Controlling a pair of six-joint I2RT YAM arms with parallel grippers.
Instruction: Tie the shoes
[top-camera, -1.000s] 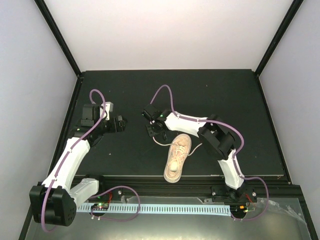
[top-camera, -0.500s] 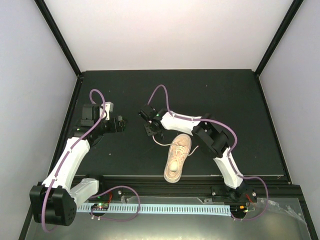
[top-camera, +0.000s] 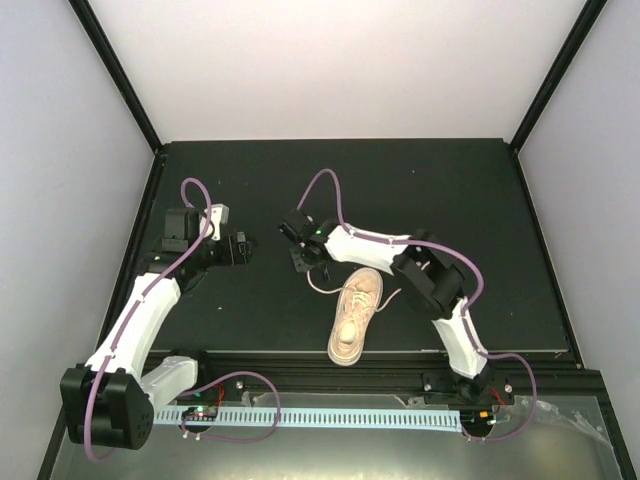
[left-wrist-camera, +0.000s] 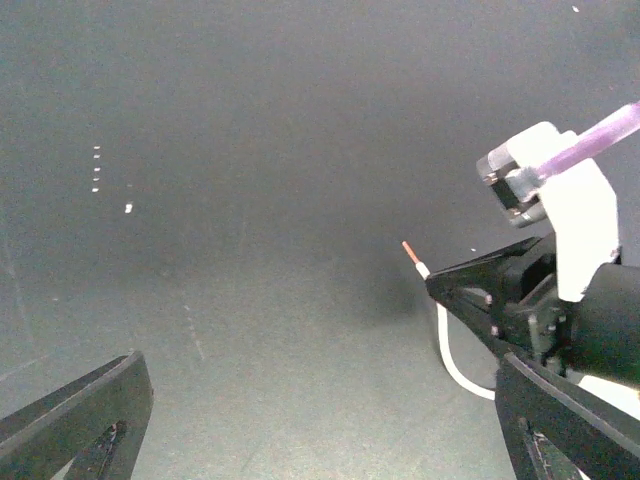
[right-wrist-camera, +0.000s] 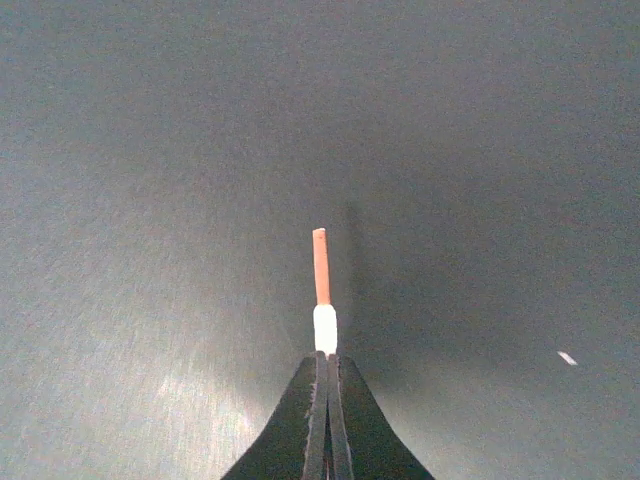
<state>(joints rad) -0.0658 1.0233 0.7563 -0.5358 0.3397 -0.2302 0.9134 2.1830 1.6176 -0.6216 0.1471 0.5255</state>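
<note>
One shoe (top-camera: 355, 315) on the counter (top-camera: 450, 190). Right hand (right-wrist-camera: 326, 358) pinched tight on one orange-ended lace tip (right-wrist-camera: 320, 265). Left hand (top-camera: 240, 248) wide open, holding nothing.

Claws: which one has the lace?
The right claw: it is shut on the lace end, whose orange tip sticks out in front. The left claw is wide open, holding nothing.

Lab test cell, my remote view.
I see a black worktop (top-camera: 470, 190) boxed by white panels (top-camera: 340, 70) and black posts (top-camera: 117, 75).
</note>
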